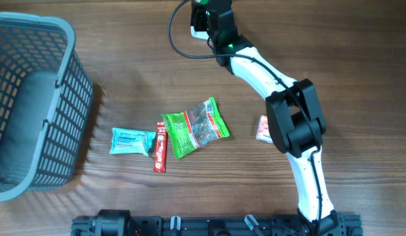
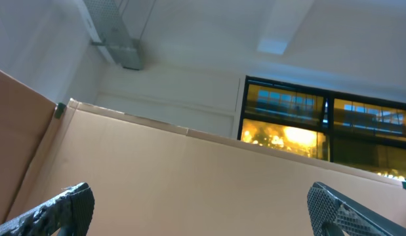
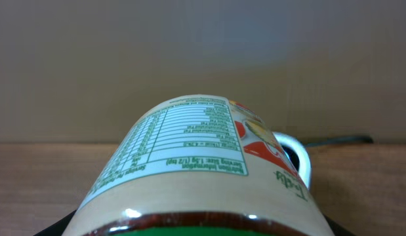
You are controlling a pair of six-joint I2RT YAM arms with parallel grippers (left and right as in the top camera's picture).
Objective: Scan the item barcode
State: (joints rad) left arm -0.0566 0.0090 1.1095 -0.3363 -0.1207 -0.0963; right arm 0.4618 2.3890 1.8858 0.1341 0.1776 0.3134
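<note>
The right arm [image 1: 281, 85] stretches toward the table [image 1: 360, 52]'s far edge, right pincer [image 1: 204, 19] pinching a labelled can [image 3: 189, 151]; left pincer [image 2: 203, 210] spread.

The basket [image 1: 75, 111] sits left on the table [image 1: 124, 65], three packets [image 1: 183, 134] beside it, a fourth packet [image 1: 262, 128] farther right.

Container [image 3: 196, 177]: a cylindrical item wrapped in a cream label printed with a nutrition table and red and yellow graphics, with a green band at its near end. It is held on its side by the right gripper [image 3: 193, 229], table uppermost.
</note>
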